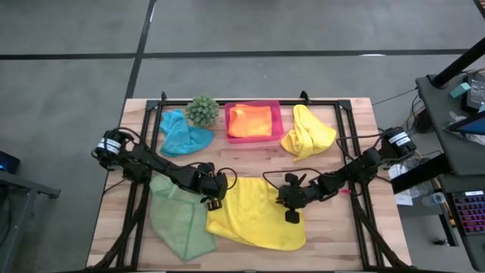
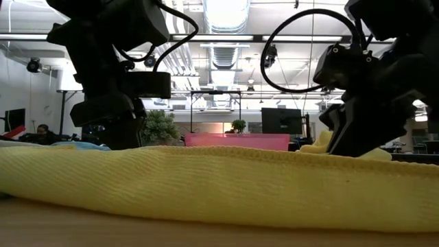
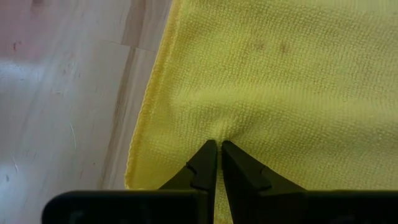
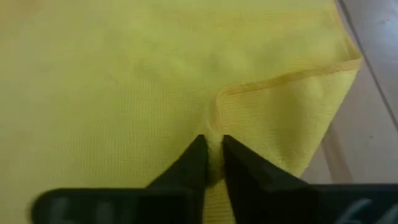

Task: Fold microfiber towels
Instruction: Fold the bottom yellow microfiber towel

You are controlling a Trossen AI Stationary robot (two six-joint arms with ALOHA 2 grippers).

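- I am looking at a yellow towel [image 1: 254,216] lying spread on the near middle of the table [image 1: 333,235], its near edge filling the low view.
- My left gripper [image 1: 211,202] is sitting on that towel's left edge, fingers [image 3: 205,163] pinched together on a small pucker of the yellow cloth.
- My right gripper [image 1: 291,214] is sitting on the towel's right side, fingers [image 4: 194,158] nipped tight on the hemmed edge beside a corner that is lying folded back over the cloth.
- Both arms are reaching in low from the table's two sides, meeting over the same towel.
- A green towel [image 1: 178,220] is lying at the near left, its edge touching the yellow towel.
- A blue towel [image 1: 183,135] is lying crumpled at the far left, just beside a spiky green plant [image 1: 202,111].
- An orange towel [image 1: 251,121] is lying inside the pink tray [image 1: 278,121] at the far middle.
- A second yellow towel [image 1: 308,132] is lying bunched at the far right, near the tray.
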